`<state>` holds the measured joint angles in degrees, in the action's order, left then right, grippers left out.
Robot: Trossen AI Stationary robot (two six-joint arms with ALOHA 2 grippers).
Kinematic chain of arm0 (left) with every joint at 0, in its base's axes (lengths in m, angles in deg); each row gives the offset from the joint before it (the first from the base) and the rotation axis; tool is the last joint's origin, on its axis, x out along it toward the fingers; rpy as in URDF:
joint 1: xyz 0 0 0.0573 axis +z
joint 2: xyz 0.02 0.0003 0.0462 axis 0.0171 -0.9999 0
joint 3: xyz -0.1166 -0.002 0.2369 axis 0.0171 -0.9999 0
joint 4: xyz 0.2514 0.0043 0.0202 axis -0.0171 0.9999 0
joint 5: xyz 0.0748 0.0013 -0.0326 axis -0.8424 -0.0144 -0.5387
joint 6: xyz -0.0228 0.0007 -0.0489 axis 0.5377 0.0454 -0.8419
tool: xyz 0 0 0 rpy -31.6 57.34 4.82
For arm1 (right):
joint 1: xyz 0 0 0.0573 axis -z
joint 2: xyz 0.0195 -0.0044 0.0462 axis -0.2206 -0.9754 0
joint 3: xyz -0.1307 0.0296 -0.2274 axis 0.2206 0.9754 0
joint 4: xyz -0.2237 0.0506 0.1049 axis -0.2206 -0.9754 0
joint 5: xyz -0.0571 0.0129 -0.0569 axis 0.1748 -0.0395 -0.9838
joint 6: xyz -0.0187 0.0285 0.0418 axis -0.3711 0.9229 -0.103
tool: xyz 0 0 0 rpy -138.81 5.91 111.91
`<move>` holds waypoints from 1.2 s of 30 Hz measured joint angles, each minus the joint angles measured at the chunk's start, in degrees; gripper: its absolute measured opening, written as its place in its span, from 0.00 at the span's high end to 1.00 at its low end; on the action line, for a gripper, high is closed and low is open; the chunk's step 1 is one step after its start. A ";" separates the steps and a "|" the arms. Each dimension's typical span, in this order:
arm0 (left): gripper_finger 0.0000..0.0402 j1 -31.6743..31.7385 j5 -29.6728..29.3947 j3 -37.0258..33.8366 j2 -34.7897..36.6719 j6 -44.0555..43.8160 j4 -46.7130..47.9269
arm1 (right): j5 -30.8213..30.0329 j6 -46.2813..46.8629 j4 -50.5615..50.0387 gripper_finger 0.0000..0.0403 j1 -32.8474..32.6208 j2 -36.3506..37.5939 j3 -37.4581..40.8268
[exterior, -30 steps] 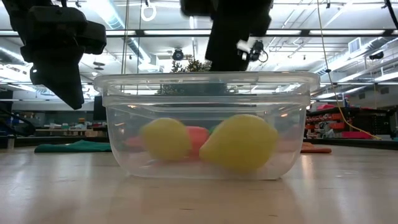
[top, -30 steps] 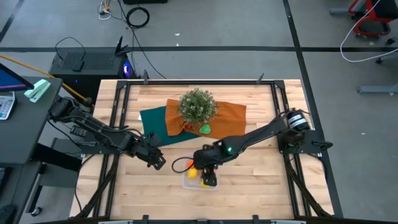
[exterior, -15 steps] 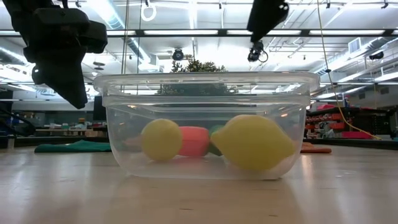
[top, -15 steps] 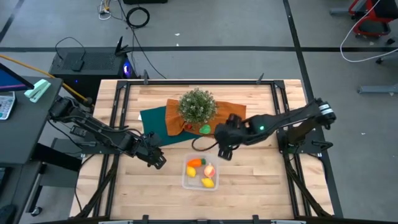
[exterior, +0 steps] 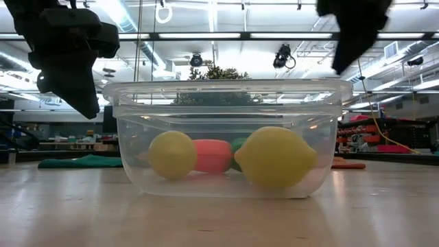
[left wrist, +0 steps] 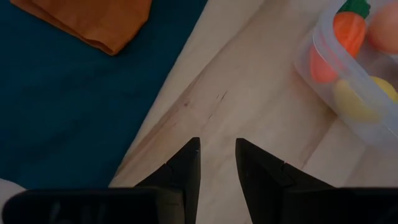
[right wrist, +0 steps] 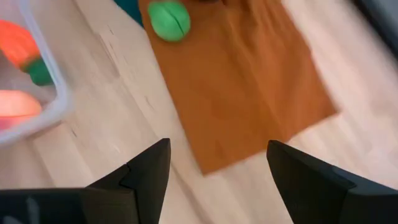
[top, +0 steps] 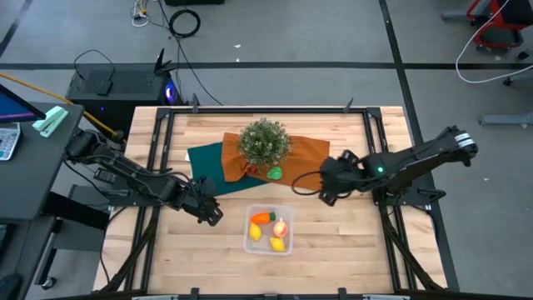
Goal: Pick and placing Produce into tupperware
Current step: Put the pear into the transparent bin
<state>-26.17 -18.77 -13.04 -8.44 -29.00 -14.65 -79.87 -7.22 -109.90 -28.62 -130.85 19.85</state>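
Clear tupperware (top: 268,233) now holds 4 pieces; right hand (top: 327,193), fingers apart and empty, has withdrawn rightward; left hand (top: 211,217), nearly together, unmoved. No legible writing.

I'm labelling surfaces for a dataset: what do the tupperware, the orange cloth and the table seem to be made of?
The tupperware: clear, glossy plastic by the look; the produce shows through its walls.
The orange cloth: probably a matte woven fabric; it lies flat and limp, with a folded edge.
The table: pale wood, seemingly smooth-finished, with plank seams and grain lines visible.
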 joint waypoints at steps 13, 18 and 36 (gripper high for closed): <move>0.73 0.21 -4.54 0.00 -0.02 0.01 -1.04 | -6.05 16.71 11.67 0.43 -3.61 19.48 26.65; 0.73 2.26 -7.45 0.00 -0.02 0.02 -2.08 | -6.38 16.40 15.70 0.43 -2.55 19.32 32.20; 0.73 8.58 -7.48 0.00 -0.02 0.02 -2.47 | -16.92 -4.01 31.57 0.43 3.12 17.71 33.59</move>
<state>-17.59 -26.24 -13.04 -8.45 -28.98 -17.12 -96.79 -11.23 -78.33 -25.49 -113.14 53.43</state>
